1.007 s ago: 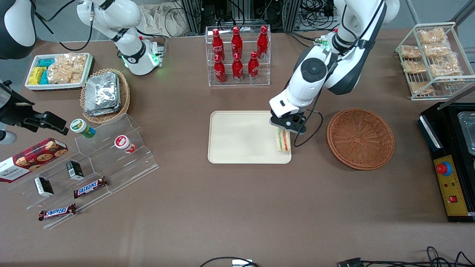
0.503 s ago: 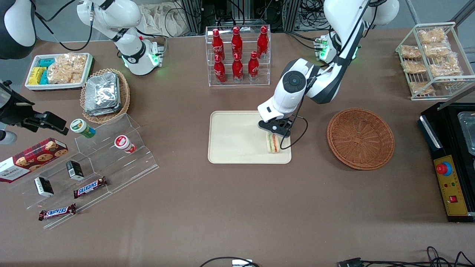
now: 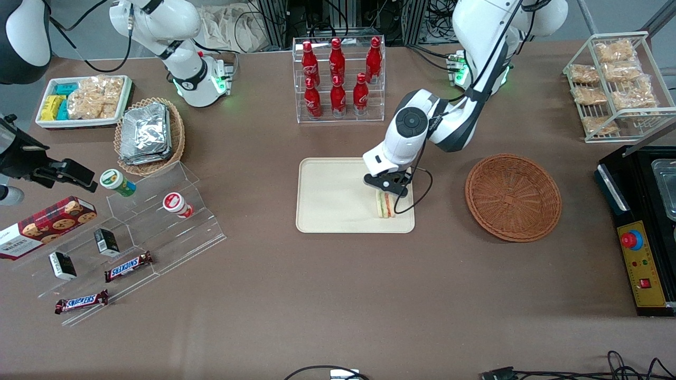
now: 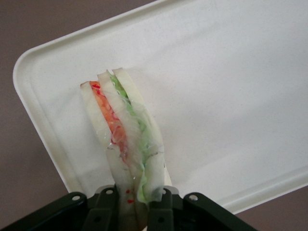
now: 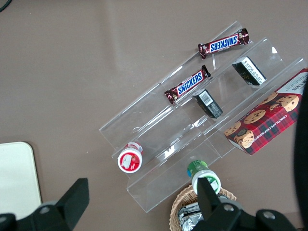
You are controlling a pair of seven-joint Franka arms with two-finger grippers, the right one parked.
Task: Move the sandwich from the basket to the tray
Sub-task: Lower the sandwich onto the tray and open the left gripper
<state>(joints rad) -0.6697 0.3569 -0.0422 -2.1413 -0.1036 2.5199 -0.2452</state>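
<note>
Right now my gripper hangs over the tray, clamped on the sandwich; in the wrist view my fingers pinch the wedge at its narrow end, one on each bread face. The sandwich stands on edge, its layers upright, orange-red filling beside green. Its long axis runs from my gripper toward the front camera, with the broad cut end pointing at the tray's edge nearest that camera. I cannot tell whether it touches the tray's surface or sits just above it.

It lies over the part of the tray toward the working arm's end of the counter, near the rim there and near the corner closest to the front camera. Most of the tray toward the parked arm's end is bare cream plastic. The basket sits apart from the tray, with bare counter between them. A clear rack of red bottles stands farther from the front camera than the tray.
</note>
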